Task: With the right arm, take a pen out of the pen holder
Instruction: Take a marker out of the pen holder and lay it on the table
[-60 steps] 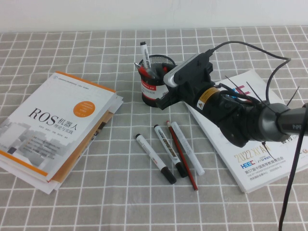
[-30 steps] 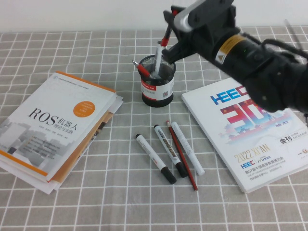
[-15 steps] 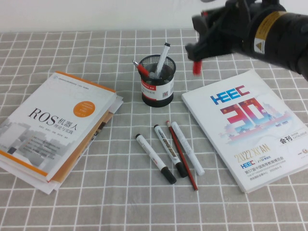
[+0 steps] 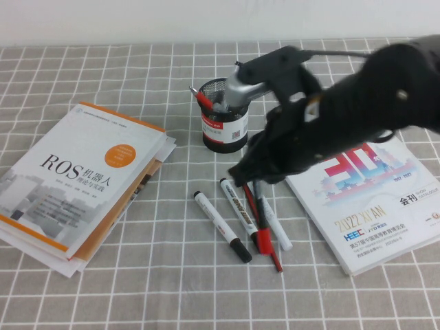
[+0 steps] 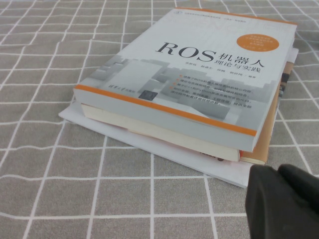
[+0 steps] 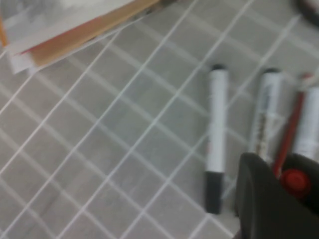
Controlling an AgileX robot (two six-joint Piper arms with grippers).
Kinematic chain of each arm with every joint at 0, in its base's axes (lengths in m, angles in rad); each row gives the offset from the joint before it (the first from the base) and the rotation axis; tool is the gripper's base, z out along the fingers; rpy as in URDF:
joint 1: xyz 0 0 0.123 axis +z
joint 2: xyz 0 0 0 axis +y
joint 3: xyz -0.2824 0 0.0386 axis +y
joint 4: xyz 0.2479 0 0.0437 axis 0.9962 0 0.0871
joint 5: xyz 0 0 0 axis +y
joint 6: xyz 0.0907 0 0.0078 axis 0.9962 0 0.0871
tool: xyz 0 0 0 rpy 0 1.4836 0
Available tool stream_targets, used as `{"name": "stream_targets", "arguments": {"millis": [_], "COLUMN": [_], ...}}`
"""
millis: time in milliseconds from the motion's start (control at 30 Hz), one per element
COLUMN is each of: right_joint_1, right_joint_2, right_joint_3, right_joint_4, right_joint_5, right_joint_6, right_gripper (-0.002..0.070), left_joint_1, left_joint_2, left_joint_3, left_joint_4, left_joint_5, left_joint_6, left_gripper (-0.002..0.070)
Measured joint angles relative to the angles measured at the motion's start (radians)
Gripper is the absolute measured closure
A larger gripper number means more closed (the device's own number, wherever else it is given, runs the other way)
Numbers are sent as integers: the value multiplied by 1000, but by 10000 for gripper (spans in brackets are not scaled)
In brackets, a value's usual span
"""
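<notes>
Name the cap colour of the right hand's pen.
Red pen cap, best in right wrist view; right hand over loose pens, left hand by books.

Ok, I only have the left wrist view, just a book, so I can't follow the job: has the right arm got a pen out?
Observer: Yes, the right gripper, low over the loose pens on the table, has its jaws shut on a red-capped pen.
Operator: Holder empty?
Observer: No, a red-tipped pen leans in the pen holder.
Operator: Does the high view show my arm?
Observer: No, the left gripper, beside the book stack, is outside it.
</notes>
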Motion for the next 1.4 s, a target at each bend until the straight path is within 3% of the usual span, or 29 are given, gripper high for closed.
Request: {"name": "stream_targets", "arguments": {"millis": [367,667,1067,1167,1400], "right_joint_1": [2,2,-4,-11,-29], "right_joint_2": [378,651,768,768,768], "right_joint_3": [-393,-688,-751,-751,-751], "right_joint_4": [184,202,236,234,228], "right_joint_5": [196,290,252,240,234], "right_joint_6": [-178,-195,-177,-174,-173], "right_gripper": [636,636,635,606,457], "left_joint_1": [0,0,0,0,0], "left_joint_2": [0,0,0,0,0], "left_joint_3": [0,0,0,0,0], "left_joint_4": [0,0,0,0,0], "left_joint_5": [0,0,0,0,0], "left_joint_6": [0,0,0,0,0], "left_gripper": [678,678,678,678,678]}}
